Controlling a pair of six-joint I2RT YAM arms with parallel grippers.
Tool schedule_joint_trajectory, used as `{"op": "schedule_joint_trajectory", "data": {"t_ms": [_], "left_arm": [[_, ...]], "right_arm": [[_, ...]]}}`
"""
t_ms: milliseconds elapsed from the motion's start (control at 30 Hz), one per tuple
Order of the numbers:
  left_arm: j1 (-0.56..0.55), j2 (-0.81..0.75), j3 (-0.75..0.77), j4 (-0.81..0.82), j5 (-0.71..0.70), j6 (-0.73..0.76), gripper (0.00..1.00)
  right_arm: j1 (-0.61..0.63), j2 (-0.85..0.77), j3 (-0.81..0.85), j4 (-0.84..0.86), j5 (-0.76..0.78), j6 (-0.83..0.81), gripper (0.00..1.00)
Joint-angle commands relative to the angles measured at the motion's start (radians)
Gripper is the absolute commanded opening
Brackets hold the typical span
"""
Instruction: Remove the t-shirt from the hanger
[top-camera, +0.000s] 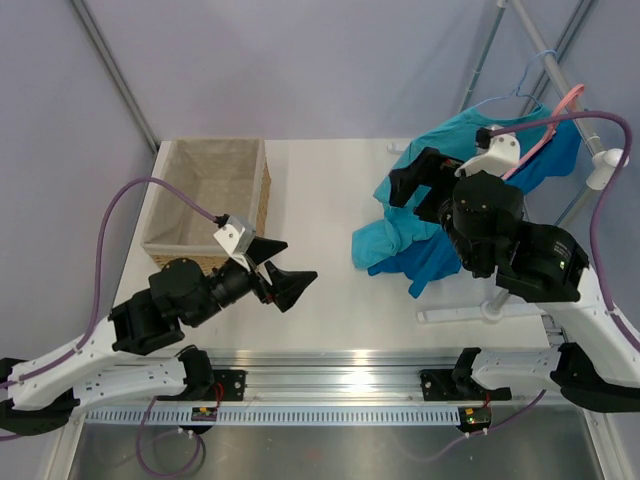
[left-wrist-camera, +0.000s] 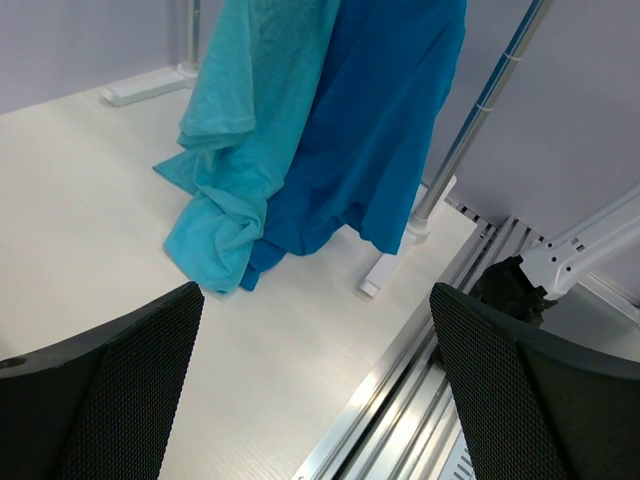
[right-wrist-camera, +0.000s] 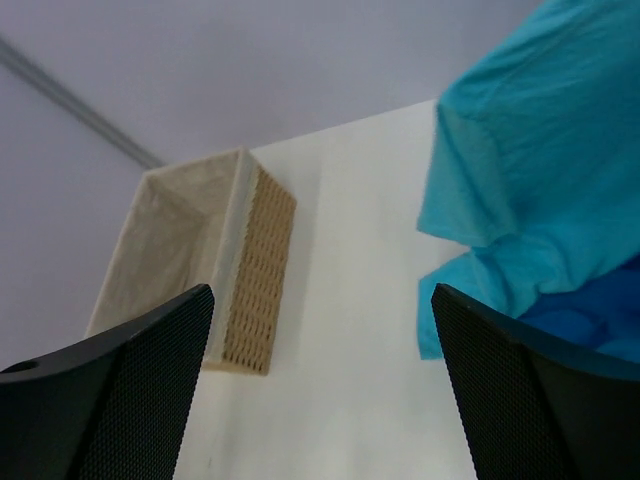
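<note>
White desk (top-camera: 330, 180) underneath everything. On its right side a metal rack (top-camera: 480, 313), there to keep the clothes hanging within reach.

Two arms bolted at the near edge. Left arm (top-camera: 180, 300) well above the desk, aimed across at the clothes. Right arm (top-camera: 500, 225) raised in front of them, likely for working at the top of the garments. Left jaws spread wide, gripping nothing. Right jaws likewise wide apart and empty, just short of the cloth.

Next in size, the t-shirt (left-wrist-camera: 380, 120): deep blue, hanging from the rack at the desk's right, hem trailing down to the desktop. Beside it and partly over it, a teal shirt (left-wrist-camera: 260, 90), bunched at the bottom on the desk.

Woven basket (top-camera: 262, 190) at the far left, well apart from the clothes, probably waiting for the freed garment.

Smallest, the hanger (top-camera: 562, 106): pink, slanting up out of the cloth. Near it a thin light-blue wire hanger (top-camera: 533, 78).

Hard to make out: collars and hanger shoulders, covered by the right arm from above and cut off at the top edge of the left wrist view. No telling the hanger's seat inside the t-shirt.
</note>
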Motion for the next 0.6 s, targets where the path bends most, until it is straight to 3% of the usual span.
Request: {"op": "schedule_joint_trajectory", "data": {"t_ms": [0, 233, 333, 567], "left_arm": [[-0.004, 0.009, -0.018, 0.0, 0.031, -0.028, 0.99], [-0.004, -0.02, -0.063, -0.003, 0.046, -0.048, 0.99], [-0.004, -0.02, -0.074, -0.003, 0.056, -0.048, 0.99], [-0.004, -0.032, -0.1, -0.003, 0.062, -0.047, 0.99]], "right_arm": [[0.008, -0.067, 0.048, -0.218, 0.338, 0.177, 0.96], [0.008, -0.176, -0.01, -0.369, 0.646, 0.276, 0.95], [0.01, -0.19, -0.001, -0.516, 0.665, 0.419, 0.94], [0.008, -0.19, -0.099, -0.485, 0.671, 0.425, 0.92]]}}
